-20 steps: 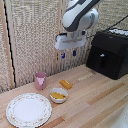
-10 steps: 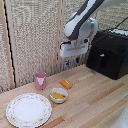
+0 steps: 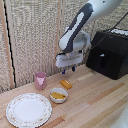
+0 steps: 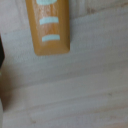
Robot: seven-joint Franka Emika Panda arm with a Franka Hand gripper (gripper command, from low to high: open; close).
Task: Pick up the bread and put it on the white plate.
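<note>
My hand (image 3: pixel 69 70) hangs above the wooden tabletop (image 3: pixel 95 100), toward its back edge where the woven wall panels stand, and just over the bread (image 3: pixel 66 84). My short blue-tipped fingers (image 3: pixel 74 69) point down with a gap between them and nothing in it, and they are not touching the slab; how wide that gap is I cannot tell from the exterior view. In my wrist view the bread (image 4: pixel 49 26) shows as an orange-brown block with pale marks along its top face, lying flat on the bare planks, and part of a finger shows dark at the left edge there. The bread lies just behind the small white bowl (image 3: pixel 58 95), which holds heaped yellow-orange food pieces (image 3: pixel 58 94). The white plate (image 3: pixel 28 109) sits near the front edge of the tabletop, well apart from the bread. A pink cup (image 3: pixel 40 80) stands upright behind the plate. A black appliance (image 3: pixel 108 53) sits at the back, on the exterior view's right.
</note>
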